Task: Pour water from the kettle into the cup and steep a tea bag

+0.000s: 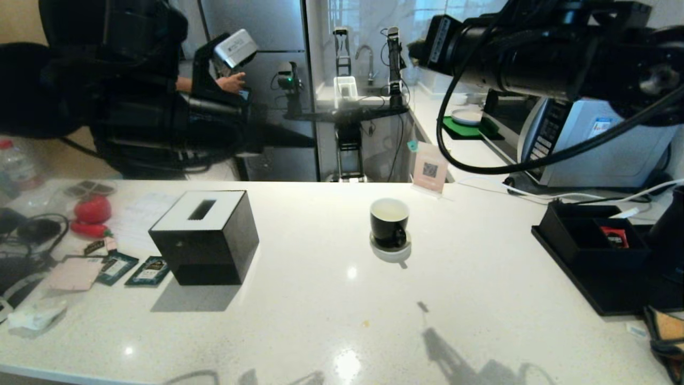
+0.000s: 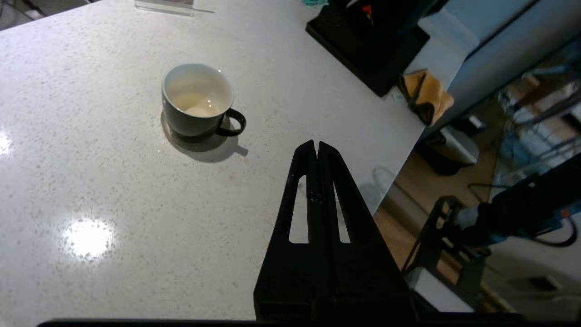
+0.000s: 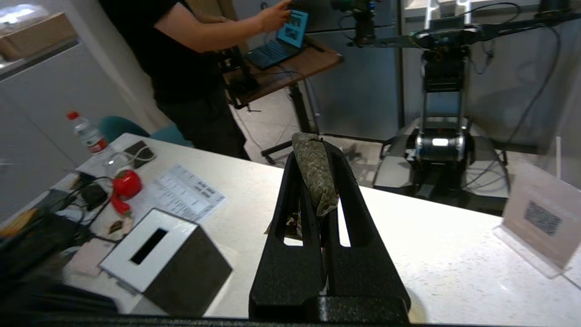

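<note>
Glossy black cup (image 1: 389, 223), speckled countertop (image 1: 331, 299)

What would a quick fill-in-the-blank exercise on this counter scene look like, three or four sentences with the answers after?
1. The cup stands on a small white ____.
2. The right tool is shut on a ____.
3. The left tool is shut and holds ____.
4. The black box with the slotted white top stands to the robot's ____ of the cup.

Missing words: saucer; tea bag; nothing; left
</note>
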`<state>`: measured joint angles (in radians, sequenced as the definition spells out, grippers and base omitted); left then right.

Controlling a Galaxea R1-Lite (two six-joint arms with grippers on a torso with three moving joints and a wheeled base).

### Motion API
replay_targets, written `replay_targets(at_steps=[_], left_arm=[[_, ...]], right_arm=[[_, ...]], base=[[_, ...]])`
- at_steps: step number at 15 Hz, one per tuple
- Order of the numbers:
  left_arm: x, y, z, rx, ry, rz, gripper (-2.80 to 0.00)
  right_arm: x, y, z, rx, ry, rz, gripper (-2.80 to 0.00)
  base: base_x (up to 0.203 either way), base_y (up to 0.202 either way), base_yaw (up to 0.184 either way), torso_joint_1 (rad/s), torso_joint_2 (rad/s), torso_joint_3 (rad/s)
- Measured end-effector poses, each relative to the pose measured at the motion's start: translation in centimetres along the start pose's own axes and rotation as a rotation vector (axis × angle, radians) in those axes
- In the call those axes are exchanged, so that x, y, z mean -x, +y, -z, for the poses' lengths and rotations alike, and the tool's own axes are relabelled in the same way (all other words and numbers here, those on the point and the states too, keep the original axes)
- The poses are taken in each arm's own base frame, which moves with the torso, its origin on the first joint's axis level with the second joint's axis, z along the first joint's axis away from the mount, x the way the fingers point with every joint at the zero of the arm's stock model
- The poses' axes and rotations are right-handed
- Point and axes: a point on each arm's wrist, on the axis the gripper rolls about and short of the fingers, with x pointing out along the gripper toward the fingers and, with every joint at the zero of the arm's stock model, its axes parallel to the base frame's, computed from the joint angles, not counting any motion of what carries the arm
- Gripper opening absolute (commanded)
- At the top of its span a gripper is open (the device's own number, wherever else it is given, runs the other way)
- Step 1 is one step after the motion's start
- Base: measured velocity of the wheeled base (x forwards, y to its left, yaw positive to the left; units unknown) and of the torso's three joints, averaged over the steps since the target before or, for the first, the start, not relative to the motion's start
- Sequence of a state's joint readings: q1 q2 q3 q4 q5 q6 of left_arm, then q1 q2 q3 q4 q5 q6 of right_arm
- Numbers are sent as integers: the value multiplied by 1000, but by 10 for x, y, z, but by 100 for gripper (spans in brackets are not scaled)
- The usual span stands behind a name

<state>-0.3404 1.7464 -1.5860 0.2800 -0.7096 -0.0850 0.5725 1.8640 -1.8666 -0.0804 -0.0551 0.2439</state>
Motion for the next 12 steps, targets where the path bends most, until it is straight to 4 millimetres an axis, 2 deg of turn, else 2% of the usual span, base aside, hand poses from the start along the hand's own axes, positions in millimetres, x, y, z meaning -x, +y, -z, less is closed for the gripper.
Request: replay_targets(at_steps=[5, 6, 12], left_arm=[[-32, 6, 13, -126, 66, 52, -280], [-35, 8, 11, -151, 52, 70, 0], [-42, 14, 5, -201, -8, 171, 0]], right_arm=[[13, 22, -3, -14, 36, -79, -280], [15, 25, -3, -16, 52, -103, -280], [18, 36, 1, -51, 73, -139, -280]], base=[[0, 0, 0, 0, 0, 0], [0, 0, 0, 0, 0, 0], [0, 0, 0, 0, 0, 0]])
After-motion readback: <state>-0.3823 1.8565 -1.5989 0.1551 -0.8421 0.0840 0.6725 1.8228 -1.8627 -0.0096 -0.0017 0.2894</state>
